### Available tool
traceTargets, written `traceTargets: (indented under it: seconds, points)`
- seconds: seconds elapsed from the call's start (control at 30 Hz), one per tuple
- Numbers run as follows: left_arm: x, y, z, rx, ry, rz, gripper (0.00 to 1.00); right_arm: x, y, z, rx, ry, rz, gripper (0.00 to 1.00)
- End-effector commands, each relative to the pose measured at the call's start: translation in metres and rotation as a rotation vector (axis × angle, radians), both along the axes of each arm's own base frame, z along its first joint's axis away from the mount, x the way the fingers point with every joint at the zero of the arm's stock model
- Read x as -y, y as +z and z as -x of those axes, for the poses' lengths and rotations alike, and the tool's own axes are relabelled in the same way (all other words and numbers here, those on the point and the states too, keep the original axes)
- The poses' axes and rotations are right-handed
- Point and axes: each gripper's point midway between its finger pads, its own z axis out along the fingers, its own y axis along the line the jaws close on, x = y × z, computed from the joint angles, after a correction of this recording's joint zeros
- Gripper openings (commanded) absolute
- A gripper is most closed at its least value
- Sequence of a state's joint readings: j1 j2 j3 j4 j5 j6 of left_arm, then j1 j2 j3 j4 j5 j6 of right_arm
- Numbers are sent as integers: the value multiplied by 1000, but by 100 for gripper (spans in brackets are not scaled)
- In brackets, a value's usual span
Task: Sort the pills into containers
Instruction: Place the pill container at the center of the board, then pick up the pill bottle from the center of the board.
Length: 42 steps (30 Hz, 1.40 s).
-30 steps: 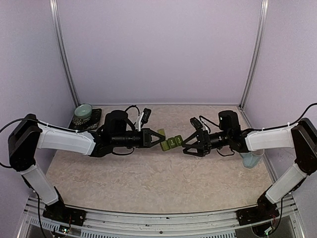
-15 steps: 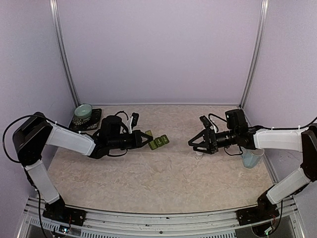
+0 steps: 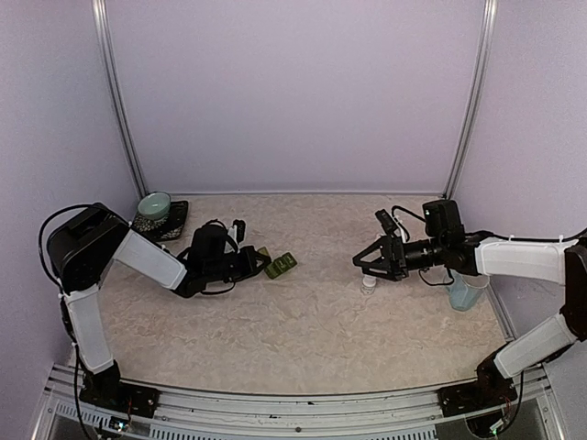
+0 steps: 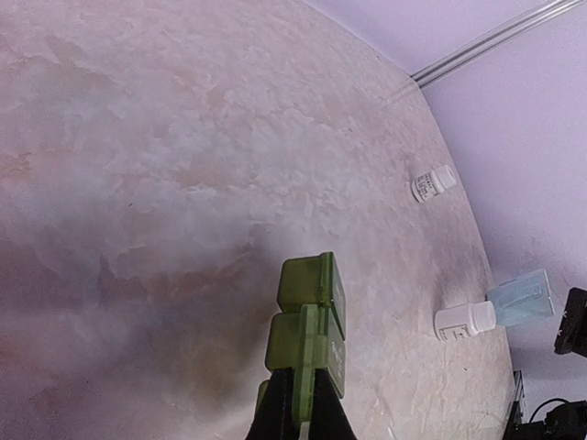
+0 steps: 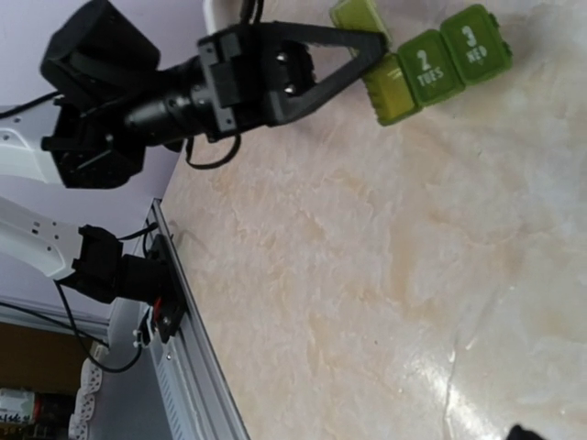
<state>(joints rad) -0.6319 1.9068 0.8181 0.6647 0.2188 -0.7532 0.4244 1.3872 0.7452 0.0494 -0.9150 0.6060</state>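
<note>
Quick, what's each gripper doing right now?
Left gripper: closed on the green pill organizer.
Right gripper: open, holding nothing.

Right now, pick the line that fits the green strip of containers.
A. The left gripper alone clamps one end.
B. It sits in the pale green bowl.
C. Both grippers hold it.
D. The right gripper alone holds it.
A: the left gripper is shut on one end of the containers, while the right gripper stands open, well apart from them across the table.
</note>
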Motion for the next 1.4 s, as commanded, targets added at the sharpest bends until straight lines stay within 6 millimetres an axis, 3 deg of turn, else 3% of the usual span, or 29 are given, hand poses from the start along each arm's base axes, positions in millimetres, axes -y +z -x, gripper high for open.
traceTargets:
  seconds: [0.0,0.27,0.4,0.67,0.77,1.0,1.17,1.37]
  points:
    - [-7,-10,-10,6,61,-5,2,6,2,0,16,-11,2,100]
    - [-16,-24,-11,-14,95,-39,21,7,3,-1,18,-16,0,100]
    - [-21,-24,-9,-15,106,-35,38,9,3,-3,29,-20,5,100]
    - [-31,-16,-4,-6,136,-29,58,16,-9,-13,116,-56,96,100]
    - [-34,-4,-2,18,139,-19,68,21,-5,-16,207,-72,115,100]
    - [-26,64,7,180,120,-77,91,41,-4,-22,316,-193,176,100]
    - [12,104,12,284,34,-179,98,56,-27,-28,324,-264,247,100]
    - [48,126,22,300,-52,-145,99,79,-51,-31,373,-394,311,97]
